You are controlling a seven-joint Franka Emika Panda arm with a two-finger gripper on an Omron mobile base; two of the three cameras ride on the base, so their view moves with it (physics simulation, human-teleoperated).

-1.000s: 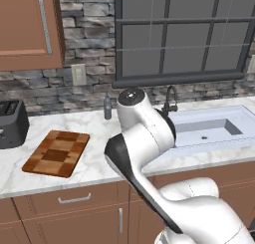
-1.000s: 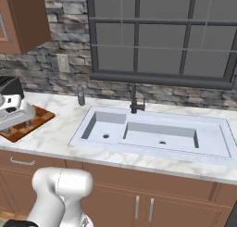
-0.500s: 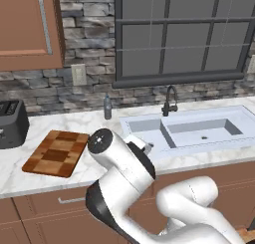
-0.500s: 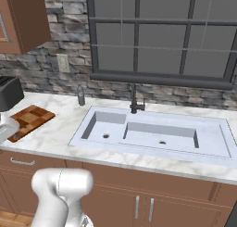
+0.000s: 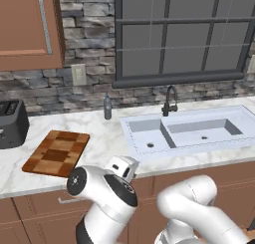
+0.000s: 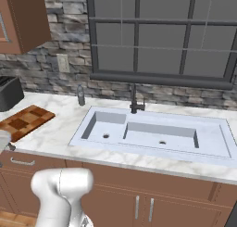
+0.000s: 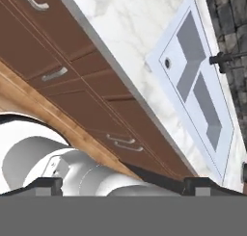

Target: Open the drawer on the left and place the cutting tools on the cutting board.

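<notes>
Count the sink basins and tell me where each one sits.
2. The left basin is the narrower one, nearer the cutting board; the right basin is wider, past the faucet, toward the far end of the counter.

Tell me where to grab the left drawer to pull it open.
Take the short silver bar handle on the drawer front, coming straight from the front. The bar lies horizontal, off the flat panel, so close on it from above and below.

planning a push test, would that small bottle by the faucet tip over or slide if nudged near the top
Probably tips: the bottle looks tall and narrow, standing upright on a small base. The marble counter looks smooth, so a low push might slide it instead. It looks small, so likely light.
</notes>
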